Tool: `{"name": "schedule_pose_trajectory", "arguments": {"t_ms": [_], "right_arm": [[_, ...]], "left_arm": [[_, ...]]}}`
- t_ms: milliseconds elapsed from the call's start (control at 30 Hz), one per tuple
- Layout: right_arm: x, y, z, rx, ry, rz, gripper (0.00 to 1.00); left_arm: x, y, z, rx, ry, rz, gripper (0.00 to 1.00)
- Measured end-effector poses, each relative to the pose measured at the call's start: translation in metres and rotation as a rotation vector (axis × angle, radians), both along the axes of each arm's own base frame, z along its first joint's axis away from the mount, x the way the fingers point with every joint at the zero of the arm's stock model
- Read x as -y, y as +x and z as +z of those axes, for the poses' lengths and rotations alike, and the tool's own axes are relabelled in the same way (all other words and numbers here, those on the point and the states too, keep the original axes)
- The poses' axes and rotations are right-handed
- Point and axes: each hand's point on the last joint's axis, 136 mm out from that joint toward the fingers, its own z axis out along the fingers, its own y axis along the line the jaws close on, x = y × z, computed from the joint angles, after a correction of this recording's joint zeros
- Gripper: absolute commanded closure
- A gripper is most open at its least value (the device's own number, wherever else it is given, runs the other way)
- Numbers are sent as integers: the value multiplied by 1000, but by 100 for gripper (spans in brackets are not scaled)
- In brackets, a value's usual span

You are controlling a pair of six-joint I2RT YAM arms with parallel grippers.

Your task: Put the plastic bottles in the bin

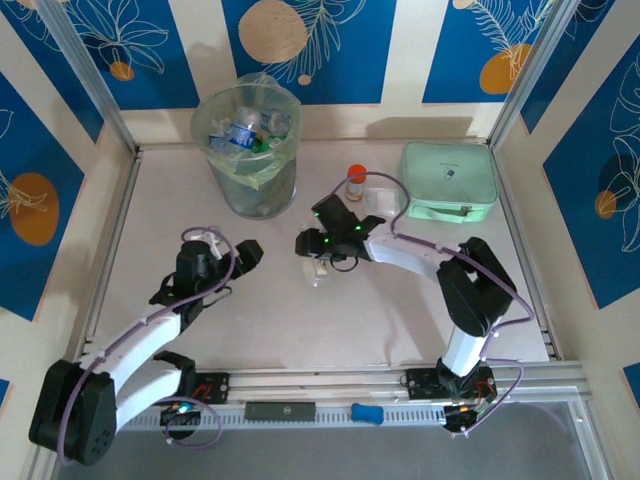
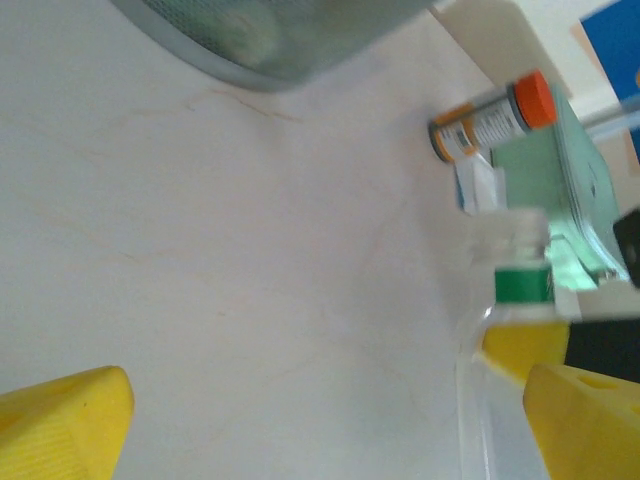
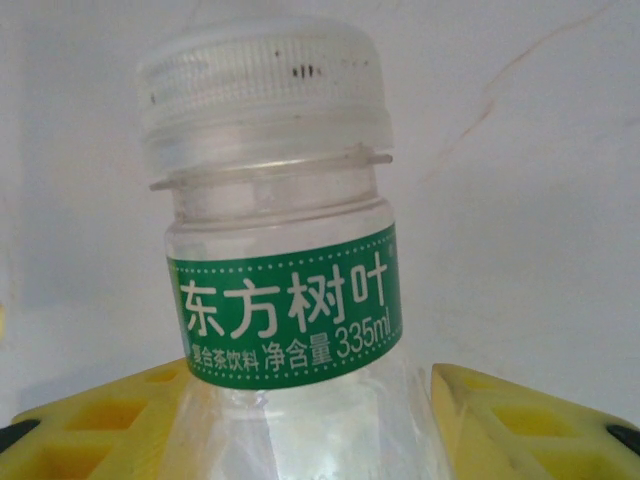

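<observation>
A clear plastic bottle (image 3: 285, 300) with a green label and a white cap stands between the yellow fingers of my right gripper (image 3: 310, 400), which is shut on its body below the label. In the top view this right gripper (image 1: 322, 262) is at mid-table over the bottle (image 1: 320, 270). The left wrist view shows the same bottle (image 2: 505, 390) at the right. My left gripper (image 1: 225, 255) is open and holds nothing, left of the bottle, with bare table between its fingers (image 2: 70, 420). The bin (image 1: 250, 190), a pale-green round wastebasket with a liner, stands at the back left with several bottles (image 1: 243, 132) inside.
A short orange-capped jar (image 1: 356, 180) stands right of the bin, beside a mint-green rectangular case (image 1: 450, 180) at the back right. The jar (image 2: 495, 118) and the bin's base (image 2: 280, 40) lie ahead of the left gripper. Walls close the table on three sides.
</observation>
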Motion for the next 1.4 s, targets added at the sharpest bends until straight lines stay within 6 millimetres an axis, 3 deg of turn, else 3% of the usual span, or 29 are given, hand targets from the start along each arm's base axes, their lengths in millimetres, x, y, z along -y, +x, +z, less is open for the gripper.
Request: {"name": "schedule_pose_trajectory", "arguments": {"t_ms": [100,333,567,733,867,967,1200,1400], "right_arm": [[18,8,7,6,48,-66,54],[49,6,21,16,127,-164,54],[71,11,44,50,198,-239,55],[74,13,51,60,230,-264,55],[71,11,57,62,254,-271,56],[68,11,62,68,274,-275,56],[62,12,68,73,306,-267,56],[55,9,71,72,327,-251,56]], "left_arm": [[26,-1,1,10,4,-76,0],[82,-1,10,59,8,-235,1],[134,-9,35,165,18,-391,1],[148,-12,40,197,33,-441,1],[175,-17,55,246,38,-514,1],[183,-20,60,263,36,-539,1],[193,-21,47,238,55,-580,0],[199,-20,37,210,64,-593,12]]}}
